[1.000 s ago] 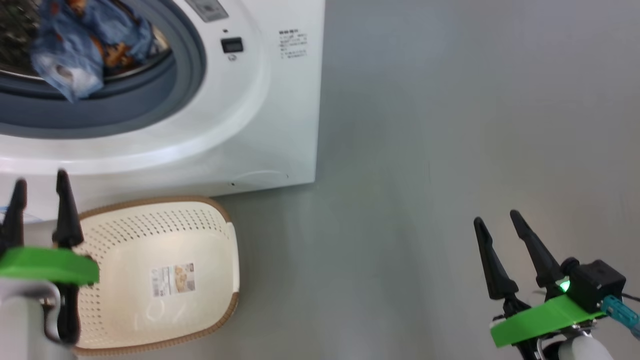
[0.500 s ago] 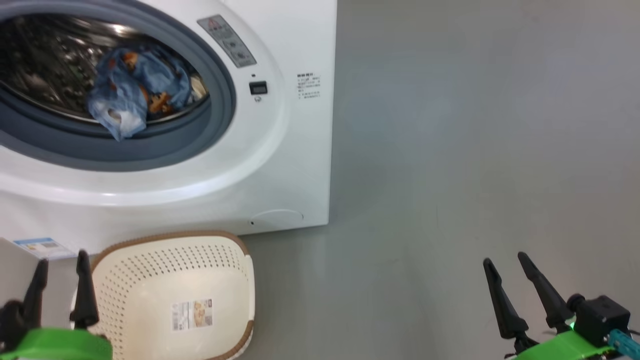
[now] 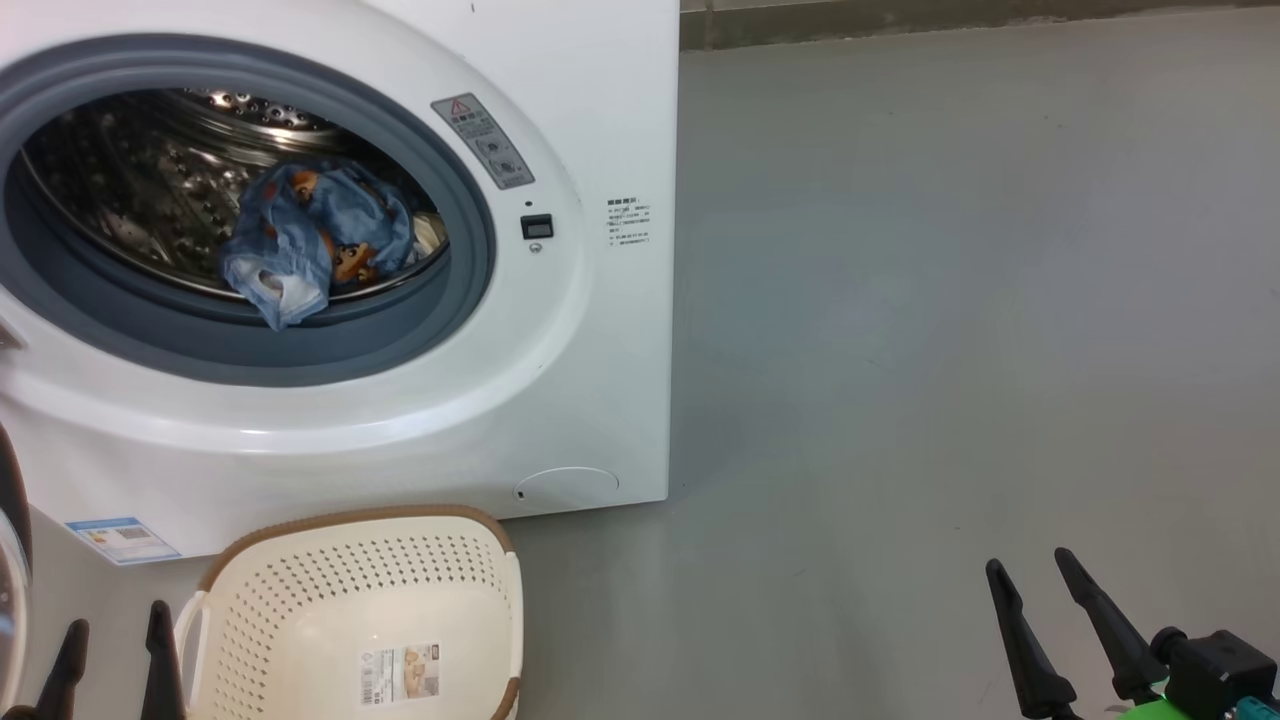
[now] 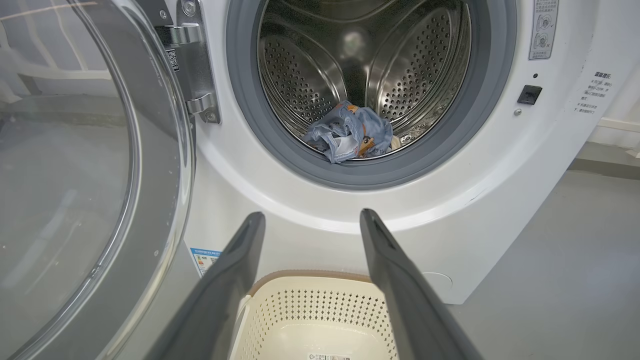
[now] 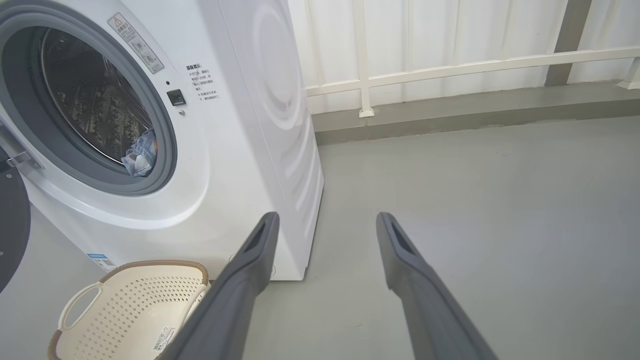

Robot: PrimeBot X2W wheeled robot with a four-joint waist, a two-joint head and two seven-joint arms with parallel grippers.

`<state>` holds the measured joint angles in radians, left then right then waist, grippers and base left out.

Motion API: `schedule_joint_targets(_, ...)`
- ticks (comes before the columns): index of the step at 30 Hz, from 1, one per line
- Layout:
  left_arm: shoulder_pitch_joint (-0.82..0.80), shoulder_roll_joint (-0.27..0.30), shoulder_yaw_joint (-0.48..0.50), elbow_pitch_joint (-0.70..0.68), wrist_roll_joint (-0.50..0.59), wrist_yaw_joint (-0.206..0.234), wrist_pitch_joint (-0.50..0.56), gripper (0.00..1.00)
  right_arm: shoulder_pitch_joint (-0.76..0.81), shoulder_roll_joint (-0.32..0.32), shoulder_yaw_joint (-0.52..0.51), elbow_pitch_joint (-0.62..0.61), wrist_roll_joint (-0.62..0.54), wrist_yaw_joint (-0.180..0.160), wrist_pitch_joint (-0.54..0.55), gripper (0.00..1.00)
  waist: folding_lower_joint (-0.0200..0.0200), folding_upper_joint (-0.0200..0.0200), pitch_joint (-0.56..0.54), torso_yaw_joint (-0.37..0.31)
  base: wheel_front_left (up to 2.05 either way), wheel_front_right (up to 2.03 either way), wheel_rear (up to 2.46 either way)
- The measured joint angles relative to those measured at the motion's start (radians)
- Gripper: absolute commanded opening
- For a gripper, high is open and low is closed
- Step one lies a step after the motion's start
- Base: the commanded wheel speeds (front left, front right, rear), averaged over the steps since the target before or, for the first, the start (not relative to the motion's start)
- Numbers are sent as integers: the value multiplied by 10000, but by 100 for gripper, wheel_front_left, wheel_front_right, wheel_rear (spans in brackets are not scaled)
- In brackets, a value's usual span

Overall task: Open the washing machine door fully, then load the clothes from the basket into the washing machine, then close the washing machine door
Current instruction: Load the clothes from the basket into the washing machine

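Washing machine: you have the washing machine (image 3: 560, 400) standing on the grey floor (image 3: 950, 350), its round opening facing you.
Door: the door (image 4: 65, 165) is swung wide on its hinge at the left of the opening. In the left wrist view its clear glass bowl and dark rim fill the left side.
Clothes: the clothes (image 3: 315, 245) lie as one blue bundle with orange figures at the front bottom of the steel drum (image 4: 320, 60). A pale fold hangs over the drum lip and onto the grey seal (image 3: 300, 350).
Basket: the basket (image 3: 340, 570) sits upright on the floor just in front of the machine, below the opening. You can see its perforated wall, its bottom and the label sticker (image 3: 400, 672) there.
Left fingers: your left fingers (image 4: 227, 285) are spread apart and grip nothing. They point toward the opening, just beside the basket's left handle in the head view.
Right fingers: your right fingers (image 5: 240, 290) are spread apart too, with nothing between them, over bare floor well to the right of the machine and basket.
Small marks: a blue sticker (image 3: 122, 540) sits low on the machine's front left, and a round flap (image 3: 568, 485) low on the right.
Background: a white railing (image 5: 450, 65) runs behind the machine.
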<state>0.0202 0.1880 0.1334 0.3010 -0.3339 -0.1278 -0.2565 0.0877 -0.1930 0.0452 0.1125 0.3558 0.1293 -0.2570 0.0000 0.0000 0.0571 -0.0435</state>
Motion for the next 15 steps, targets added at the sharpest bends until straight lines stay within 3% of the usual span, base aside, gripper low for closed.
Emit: schedule_joint_targets(15,112,2,-100,-184,-50,0,0,100,152,-8,-79,-12,67,0,0,100,0,0,67,-57,0,0,0)
